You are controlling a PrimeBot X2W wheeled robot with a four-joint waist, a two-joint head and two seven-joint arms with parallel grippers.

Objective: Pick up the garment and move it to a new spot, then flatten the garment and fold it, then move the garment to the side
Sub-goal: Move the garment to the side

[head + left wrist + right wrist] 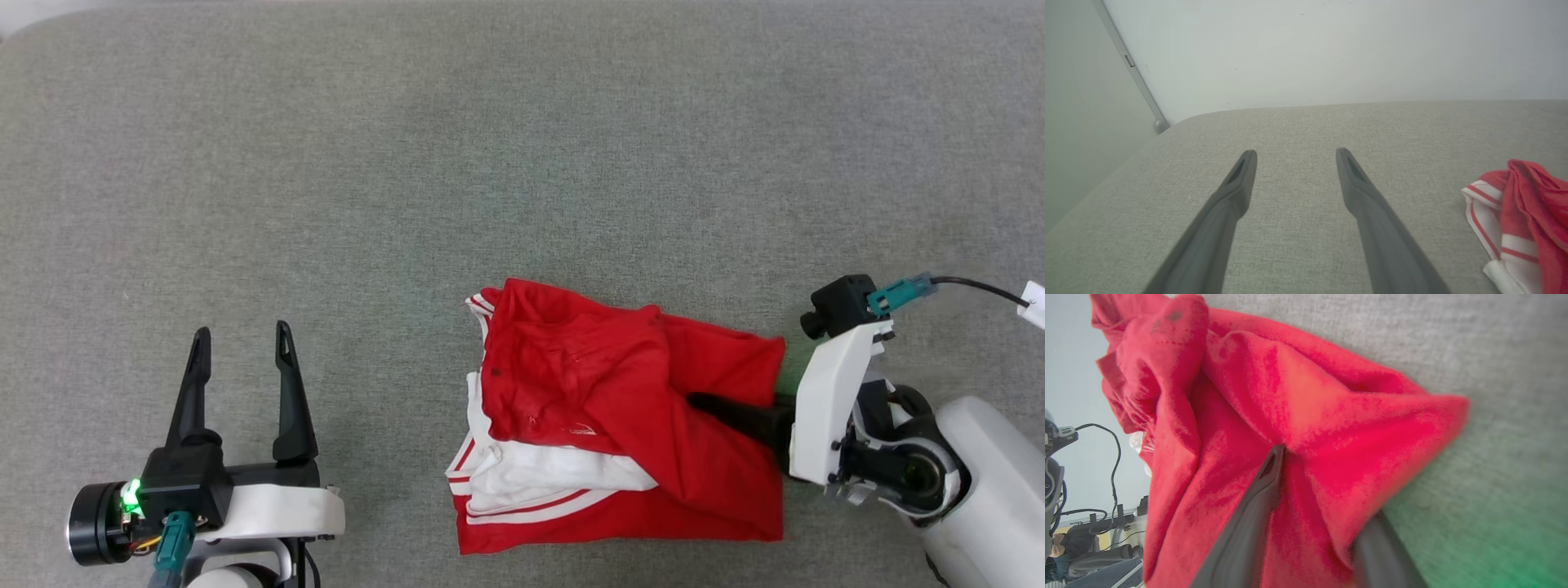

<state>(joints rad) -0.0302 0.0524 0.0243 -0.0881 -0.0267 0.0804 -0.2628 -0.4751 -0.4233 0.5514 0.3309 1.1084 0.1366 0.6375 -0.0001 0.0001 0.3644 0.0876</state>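
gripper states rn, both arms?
Left gripper: open, holding nothing.
Right gripper: fingers straddle a fold of the garment, one over it, one under; whether it is clamped cannot be told.

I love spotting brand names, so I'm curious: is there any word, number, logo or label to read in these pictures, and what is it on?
No text can be read in these pictures.
garment: it lies folded and no lettering or number shows.
pale mark on the garment's red top layer: too small to read.
grey surface: plain cloth with no writing.
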